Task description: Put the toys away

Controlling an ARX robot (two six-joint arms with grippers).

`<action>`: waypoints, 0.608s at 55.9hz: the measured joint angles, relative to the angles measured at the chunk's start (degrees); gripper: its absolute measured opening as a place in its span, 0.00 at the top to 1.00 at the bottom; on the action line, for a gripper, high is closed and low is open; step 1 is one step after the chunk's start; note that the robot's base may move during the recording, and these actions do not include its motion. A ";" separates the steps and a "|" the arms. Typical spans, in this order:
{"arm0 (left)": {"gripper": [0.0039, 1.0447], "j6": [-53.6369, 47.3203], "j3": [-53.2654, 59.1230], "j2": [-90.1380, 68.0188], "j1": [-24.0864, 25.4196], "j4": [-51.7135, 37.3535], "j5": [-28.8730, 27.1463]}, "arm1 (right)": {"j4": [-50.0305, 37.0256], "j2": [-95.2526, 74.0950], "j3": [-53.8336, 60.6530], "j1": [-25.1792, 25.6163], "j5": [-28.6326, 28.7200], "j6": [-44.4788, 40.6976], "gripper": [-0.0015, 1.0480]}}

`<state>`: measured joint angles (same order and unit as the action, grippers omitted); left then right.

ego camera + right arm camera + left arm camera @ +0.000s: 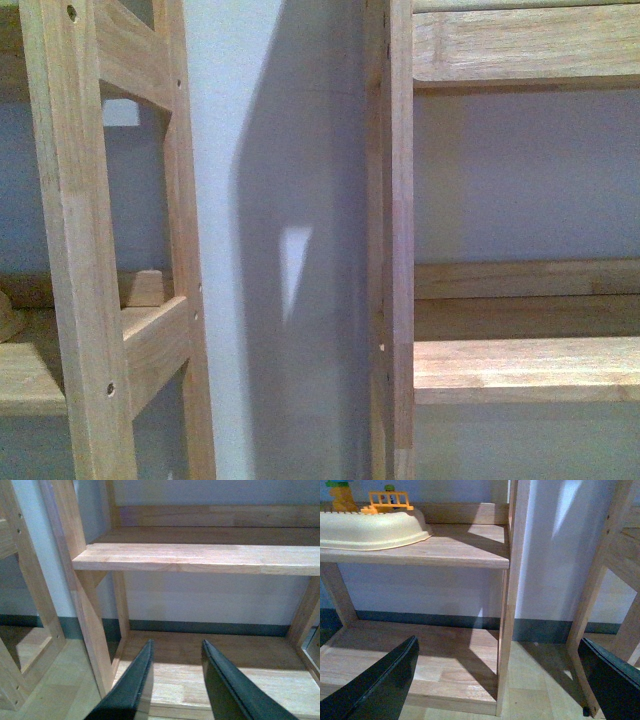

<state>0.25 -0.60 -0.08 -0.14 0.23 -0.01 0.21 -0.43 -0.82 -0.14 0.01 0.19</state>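
Front view: I see two wooden shelf units, the left shelf unit and the right shelf unit, standing apart with a strip of pale wall between them. Neither arm appears here, and no plush toy shows.

Left wrist view: I see the left gripper with its two dark fingers spread wide, nothing between them. Ahead of the gripper and above it, a middle shelf board carries a cream plastic basin; on top of the basin stand small orange and yellow plastic pieces, one shaped like a little fence. Below the gripper line lies the bottom shelf board, bare wood. Past the upright post, pale wood flooring and a dark baseboard show.

Right wrist view: I see the right gripper with its fingers parted by a narrow gap, gripping nothing. Ahead of it are a middle shelf board and, directly beneath the fingertips, a lower shelf board, both bare.

The orange-yellow plush animal is not visible in any view, so I cannot tell where it sits relative to either gripper.
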 joint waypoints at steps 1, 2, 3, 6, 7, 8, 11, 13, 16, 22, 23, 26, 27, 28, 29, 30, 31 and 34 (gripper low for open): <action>0.06 0.02 0.00 0.00 0.00 0.00 0.00 | 0.02 0.00 0.00 0.00 0.00 0.00 0.57; 0.06 0.02 0.00 0.00 0.00 0.00 0.00 | 0.02 0.00 0.00 0.00 0.00 0.00 0.56; 0.06 0.02 0.00 0.00 0.00 0.00 0.00 | 0.02 0.00 0.00 0.00 0.00 0.00 0.52; 0.06 0.02 0.00 0.00 0.00 0.00 0.00 | 0.02 0.00 0.00 0.00 0.00 0.00 0.44; 0.06 0.02 0.00 0.00 0.00 0.00 0.00 | 0.02 0.00 0.00 0.00 0.00 0.00 0.41; 0.06 0.02 0.00 0.00 0.00 0.00 0.00 | 0.02 0.00 0.00 0.00 0.00 0.00 0.39; 0.06 0.02 0.00 0.00 0.00 0.00 0.00 | 0.02 0.00 0.00 0.00 0.00 0.00 0.30; 0.06 0.02 0.00 0.00 0.00 0.00 0.00 | 0.02 0.00 0.00 0.00 0.00 0.00 0.25; 0.06 0.02 0.00 0.00 0.00 0.00 0.00 | 0.02 0.00 0.00 0.00 0.00 0.00 0.17; 0.06 0.02 0.00 0.00 0.00 0.00 0.00 | 0.00 0.00 0.00 0.00 0.00 0.00 0.05; 0.06 0.02 0.00 0.00 0.00 0.00 0.00 | 0.02 0.00 0.00 0.00 0.00 0.00 0.05; 0.06 0.02 0.00 0.00 0.00 0.00 0.00 | 0.02 0.00 0.00 0.00 0.00 0.00 0.07; 0.06 0.02 0.00 0.00 0.00 0.00 0.00 | 0.00 0.00 0.00 0.00 0.00 0.00 0.07; 0.06 0.02 0.00 0.00 0.00 0.00 0.00 | 0.00 0.00 0.00 0.00 0.00 0.00 0.06; 0.06 0.02 0.00 0.00 0.00 0.00 0.00 | 0.02 0.00 0.00 0.00 0.00 0.00 0.06; 0.06 0.02 0.00 0.00 0.00 0.00 0.00 | 0.02 0.00 0.00 0.00 0.00 0.00 0.06; 0.06 0.02 0.00 0.00 0.00 0.00 0.00 | 0.02 0.00 0.00 0.00 0.00 0.00 0.06; 0.06 0.02 0.00 0.00 0.00 0.00 0.00 | 0.02 0.00 0.00 0.00 0.00 0.00 0.06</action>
<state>0.27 -0.60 -0.08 -0.14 0.23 -0.01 0.23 -0.43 -0.82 -0.14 0.01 0.19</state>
